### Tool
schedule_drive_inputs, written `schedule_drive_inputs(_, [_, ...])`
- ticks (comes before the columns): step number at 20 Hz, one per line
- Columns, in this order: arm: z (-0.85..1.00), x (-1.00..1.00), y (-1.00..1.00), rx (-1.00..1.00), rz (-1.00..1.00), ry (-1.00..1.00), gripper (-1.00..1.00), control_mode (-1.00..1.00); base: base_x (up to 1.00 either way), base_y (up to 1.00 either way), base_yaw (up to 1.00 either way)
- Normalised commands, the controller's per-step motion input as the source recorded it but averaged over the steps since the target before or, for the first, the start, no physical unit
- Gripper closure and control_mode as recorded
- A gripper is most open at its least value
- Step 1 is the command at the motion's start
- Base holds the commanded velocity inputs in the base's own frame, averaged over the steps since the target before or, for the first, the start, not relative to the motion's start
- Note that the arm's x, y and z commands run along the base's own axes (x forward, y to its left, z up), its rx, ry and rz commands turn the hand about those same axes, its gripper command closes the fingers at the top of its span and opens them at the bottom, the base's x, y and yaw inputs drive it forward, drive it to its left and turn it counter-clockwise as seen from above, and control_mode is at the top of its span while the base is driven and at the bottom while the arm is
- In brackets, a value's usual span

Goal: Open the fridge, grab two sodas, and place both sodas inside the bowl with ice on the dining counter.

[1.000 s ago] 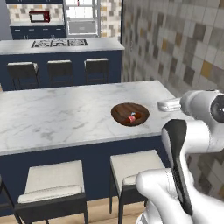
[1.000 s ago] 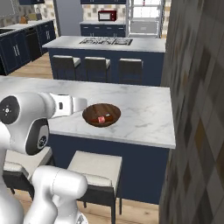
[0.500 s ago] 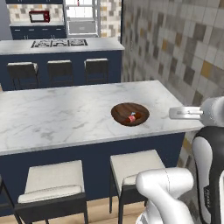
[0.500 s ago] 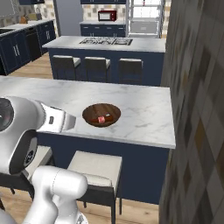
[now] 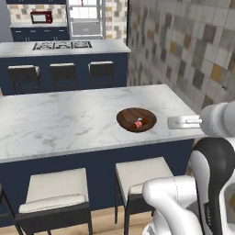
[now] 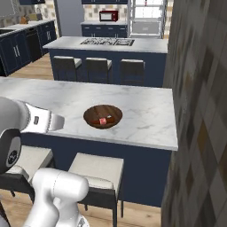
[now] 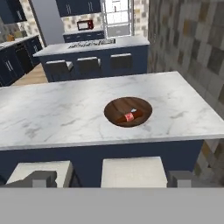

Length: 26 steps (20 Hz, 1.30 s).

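The gripper (image 7: 112, 178) is hanging over the stools, short of the counter edge, with its 2 fingertips (image 7: 39, 178) standing wide apart and holding nothing; the step in hand is looking like a reach to grasp the bowl, and doing it well is meaning bringing the open hand up to the bowl without clipping the rim. The stools (image 7: 131, 171) are sitting just beyond the tips, tucked under the dining counter (image 7: 57, 113). Further out, the bowl (image 7: 128, 111) is resting on the marble, well apart from the fingers and roughly centred between them; a brown soda with a red label (image 7: 130, 117) is lying on its side inside it; a 2nd soda I cannot make out.
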Motion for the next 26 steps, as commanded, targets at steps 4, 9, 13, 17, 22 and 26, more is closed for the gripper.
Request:
schedule_drive_inputs(4, [0.0,0.0,0.0,0.0,0.0,0.0,-1.0,1.0,-0.67,0.77,-0.03])
schedule_drive_inputs(9, [0.0,0.0,0.0,0.0,0.0,0.0,-1.0,1.0,-0.44,1.0,-0.12])
schedule_drive_inputs(13, [0.0,0.0,0.0,0.0,0.0,0.0,-1.0,1.0,-0.35,1.0,-0.16])
schedule_drive_inputs(17, [0.0,0.0,0.0,0.0,0.0,0.0,-1.0,1.0,-0.19,1.0,-0.15])
schedule_drive_inputs(22, [0.0,0.0,0.0,0.0,0.0,0.0,-1.0,1.0,-0.01,1.0,-0.08])
schedule_drive_inputs(26, [0.0,0.0,0.0,0.0,0.0,0.0,-1.0,1.0,0.09,1.0,0.0])
